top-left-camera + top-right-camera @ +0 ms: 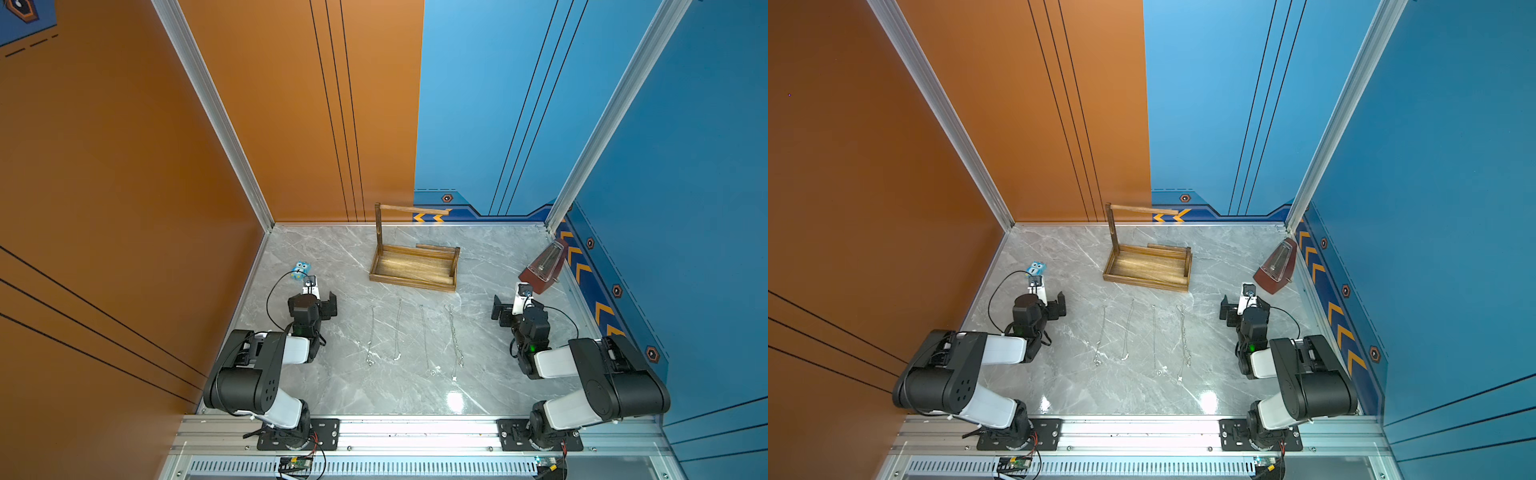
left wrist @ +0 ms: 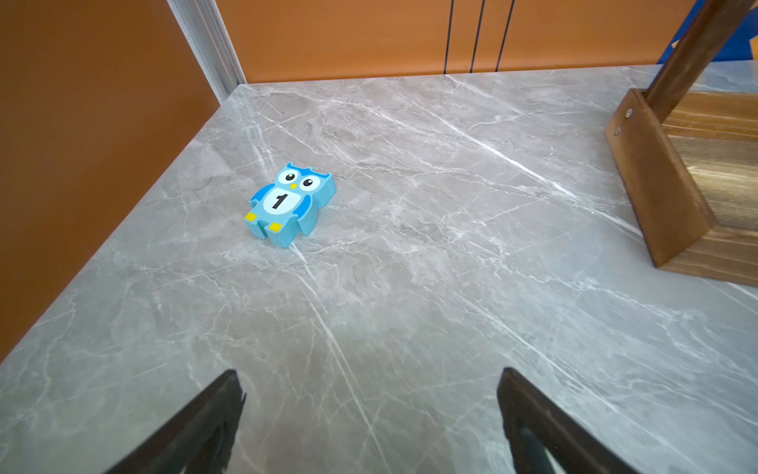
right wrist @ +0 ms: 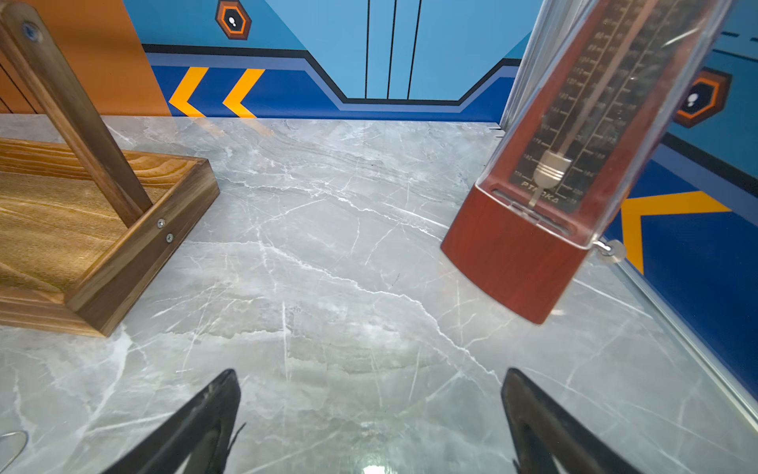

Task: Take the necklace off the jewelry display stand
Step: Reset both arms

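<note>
Necklaces are laid on the worktop, off the jewelry display stand (rod bare); the left end effector and right end effector are held parted, empty, seemingly parked.

Table: glossy grey marble-look slab. Stand: stained wood, visible grain. Metronome: red-brown wood-look body, clear plastic cover. Owl: matt painted block. Chains: thin silvery metal.

jewelry display stand cropped in my left wrist view | metronome tip cropped | necklaces: pendants too small for me to read
</note>
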`<action>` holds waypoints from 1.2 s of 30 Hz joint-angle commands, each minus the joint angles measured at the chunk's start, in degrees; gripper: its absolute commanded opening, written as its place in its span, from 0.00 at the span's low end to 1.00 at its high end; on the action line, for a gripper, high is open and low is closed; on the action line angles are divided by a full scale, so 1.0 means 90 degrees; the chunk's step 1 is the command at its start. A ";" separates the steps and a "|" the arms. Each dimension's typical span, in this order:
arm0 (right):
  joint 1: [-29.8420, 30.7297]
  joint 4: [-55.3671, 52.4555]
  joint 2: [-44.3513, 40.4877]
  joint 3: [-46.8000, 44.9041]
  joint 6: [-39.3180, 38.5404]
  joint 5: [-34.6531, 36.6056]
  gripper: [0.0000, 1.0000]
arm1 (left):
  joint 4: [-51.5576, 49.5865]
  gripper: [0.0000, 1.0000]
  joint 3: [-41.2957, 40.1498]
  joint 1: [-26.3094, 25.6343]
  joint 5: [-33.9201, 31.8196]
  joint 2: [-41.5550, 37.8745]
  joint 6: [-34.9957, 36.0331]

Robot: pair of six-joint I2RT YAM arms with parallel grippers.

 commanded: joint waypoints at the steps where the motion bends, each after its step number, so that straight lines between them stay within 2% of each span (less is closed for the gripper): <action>1: -0.0015 0.0575 0.0025 -0.0007 0.0066 0.0385 1.00 | 0.0477 0.98 -0.0008 -0.0064 0.0320 0.0030 0.0309; 6: -0.0089 -0.0755 -0.0005 0.0695 0.0183 0.0466 1.00 | 0.0451 0.98 0.0111 -0.0055 0.0145 0.0150 0.0259; 9: -0.0248 -0.1755 0.0086 0.1275 0.0353 0.0343 1.00 | 0.0183 0.98 0.0273 0.0215 0.0104 0.0162 -0.0088; 10: -0.0386 -0.1772 0.0086 0.1272 0.0424 0.0067 1.00 | 0.0177 0.98 0.0266 0.0236 0.0136 0.0169 -0.0101; 36: -0.0303 -0.1751 0.0096 0.1269 0.0380 0.0216 1.00 | 0.0184 0.98 0.0284 0.0109 0.0210 0.0175 0.0105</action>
